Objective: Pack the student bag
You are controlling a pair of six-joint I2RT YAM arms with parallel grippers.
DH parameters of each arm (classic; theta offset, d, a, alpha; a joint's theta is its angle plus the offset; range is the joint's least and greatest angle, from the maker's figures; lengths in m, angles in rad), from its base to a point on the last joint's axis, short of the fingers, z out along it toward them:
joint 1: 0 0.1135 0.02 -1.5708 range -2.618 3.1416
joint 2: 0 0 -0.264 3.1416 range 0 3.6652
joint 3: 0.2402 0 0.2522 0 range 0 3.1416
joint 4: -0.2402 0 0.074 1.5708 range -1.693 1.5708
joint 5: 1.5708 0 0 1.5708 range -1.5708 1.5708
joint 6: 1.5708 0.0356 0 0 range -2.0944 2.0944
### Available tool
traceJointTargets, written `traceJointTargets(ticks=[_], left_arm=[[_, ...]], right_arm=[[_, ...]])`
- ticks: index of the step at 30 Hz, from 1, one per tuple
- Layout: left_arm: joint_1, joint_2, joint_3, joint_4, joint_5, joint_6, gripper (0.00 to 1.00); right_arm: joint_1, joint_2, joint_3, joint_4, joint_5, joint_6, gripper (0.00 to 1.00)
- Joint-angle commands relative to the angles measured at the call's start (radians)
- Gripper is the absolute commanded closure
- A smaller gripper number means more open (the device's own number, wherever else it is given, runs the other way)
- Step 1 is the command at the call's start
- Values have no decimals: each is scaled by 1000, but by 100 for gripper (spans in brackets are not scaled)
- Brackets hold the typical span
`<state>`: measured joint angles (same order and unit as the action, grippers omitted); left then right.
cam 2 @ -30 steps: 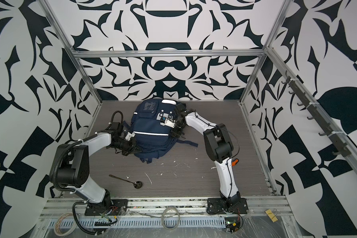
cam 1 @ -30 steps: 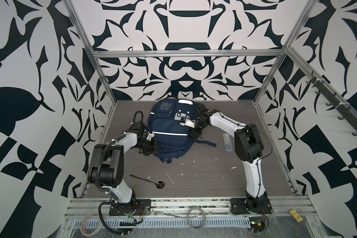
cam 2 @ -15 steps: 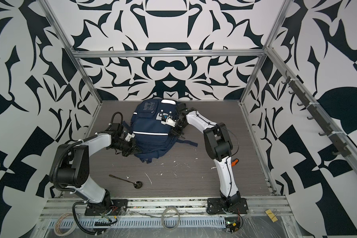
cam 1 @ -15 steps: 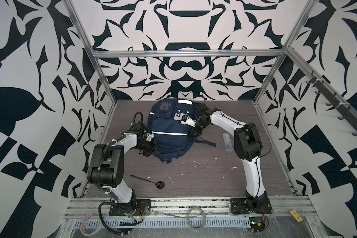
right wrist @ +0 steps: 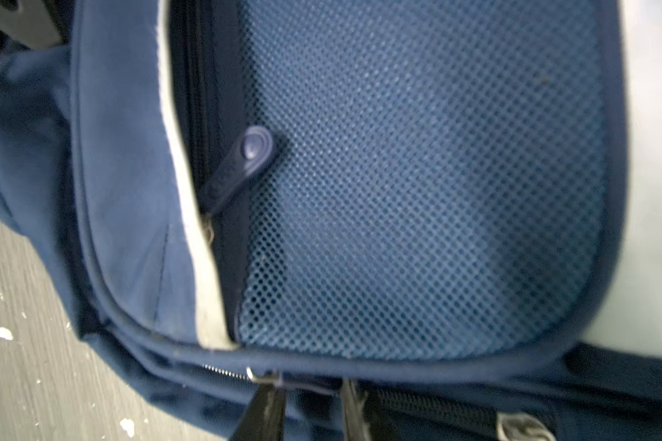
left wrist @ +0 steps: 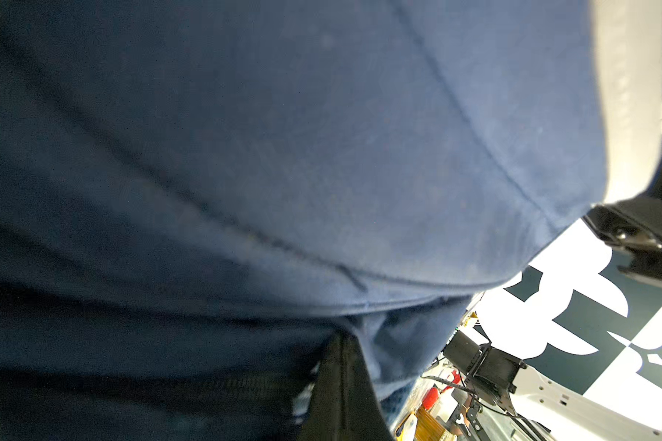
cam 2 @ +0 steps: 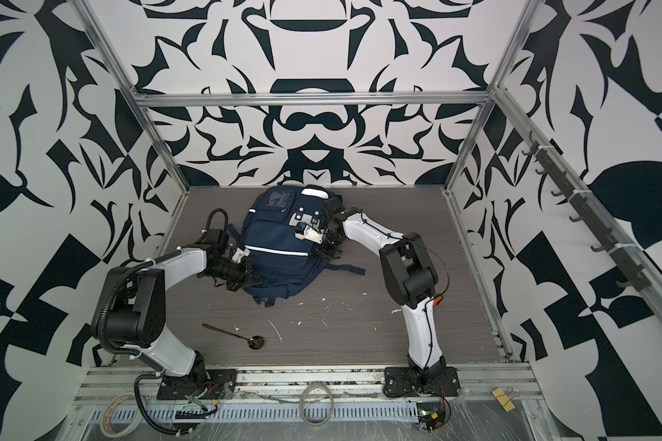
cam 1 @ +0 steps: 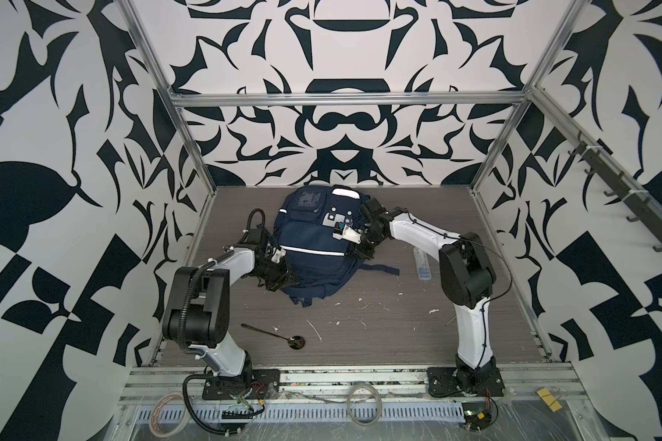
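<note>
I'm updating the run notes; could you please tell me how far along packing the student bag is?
Done: nothing visible; what the navy backpack holds cannot be seen. In hand: the left gripper is shut against its lower edge; the right gripper has its jaws at a metal zip slider beside the mesh pocket. Left: a spoon, a clear case and an orange item lie on the table.

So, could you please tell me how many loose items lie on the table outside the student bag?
3, white scraps aside: a dark spoon near the front, a slim clear case right of the student bag, and an orange item by the right arm. The bag could hide others.
</note>
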<state>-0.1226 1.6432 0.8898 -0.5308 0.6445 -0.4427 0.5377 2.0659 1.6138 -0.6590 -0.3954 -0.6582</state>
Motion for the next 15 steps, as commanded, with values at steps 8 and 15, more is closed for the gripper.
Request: traceJointTargets(ticks=[8, 15], left_arm=[[-1, -7, -14, -25, 12, 10, 100], [-2, -23, -9, -51, 4, 14, 100]], right_arm=[[45, -32, -22, -16, 47, -35, 67], [50, -59, -83, 167, 94, -16, 55]])
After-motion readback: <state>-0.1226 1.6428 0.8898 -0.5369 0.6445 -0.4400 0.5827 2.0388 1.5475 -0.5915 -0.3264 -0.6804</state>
